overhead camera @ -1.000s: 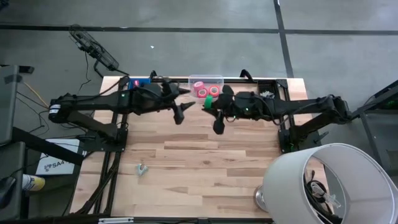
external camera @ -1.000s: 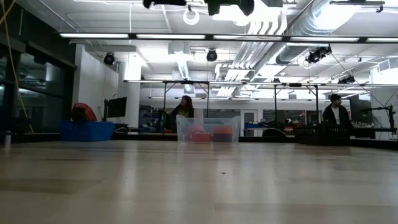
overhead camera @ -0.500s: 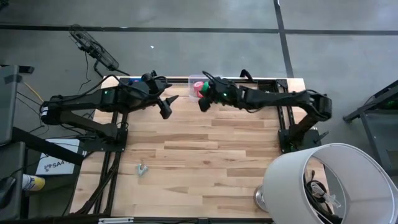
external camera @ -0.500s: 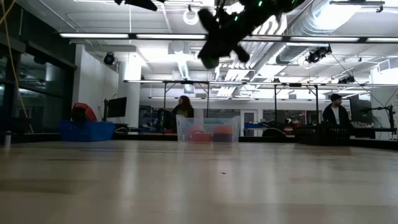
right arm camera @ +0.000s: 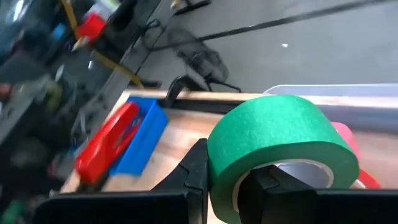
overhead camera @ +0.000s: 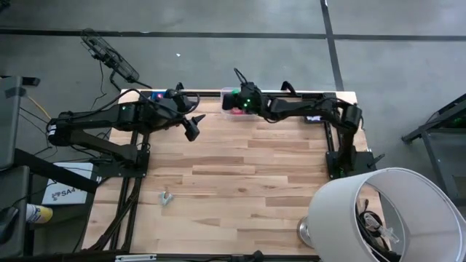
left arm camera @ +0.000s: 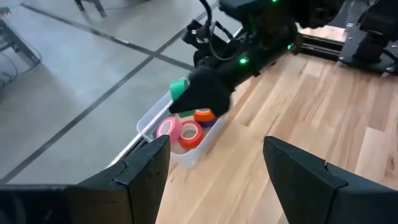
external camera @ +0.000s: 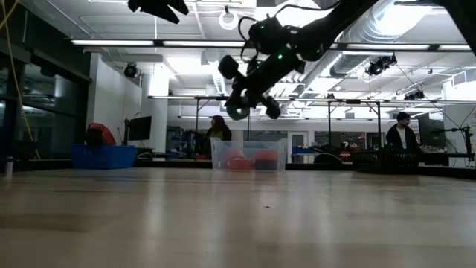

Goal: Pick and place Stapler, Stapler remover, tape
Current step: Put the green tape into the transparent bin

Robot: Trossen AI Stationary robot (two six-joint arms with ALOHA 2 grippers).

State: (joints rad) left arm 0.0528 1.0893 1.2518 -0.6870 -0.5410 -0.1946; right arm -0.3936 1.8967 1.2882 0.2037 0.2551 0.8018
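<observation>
Two arms are up at the far edge of the table, top centre of the high view, and the right gripper (overhead camera: 234, 101) has the action — its fingers are clenched on a green tape roll (right arm camera: 283, 144), carried in the air just over the clear bin (left arm camera: 149, 121). The left wrist view shows that bin already holding pink (left arm camera: 168, 128), orange-red (left arm camera: 189, 134) and purple rolls, so by my reading this is the placing step for one tape. The next move calls for lowering the roll inside the bin's walls and letting go; the rolls already there crowd the floor of the bin, and the near wall could catch the roll if it comes in too low.

The stapler (right arm camera: 107, 140) lies in a blue tray (right arm camera: 140, 146) towards the upper left of the table, well apart from both grippers and not yet touched. The left gripper (overhead camera: 191, 126) hangs above the wood just left of the bin, fingers spread wide and holding nothing — waiting, it seems.

Elsewhere, a small silvery claw-shaped piece (overhead camera: 166, 196) sits alone at lower left on the table — possibly the staple remover, too small to be sure. A white lamp shade (overhead camera: 389, 215) fills the lower right corner, clear of the work. People stand in the room beyond, far behind.
</observation>
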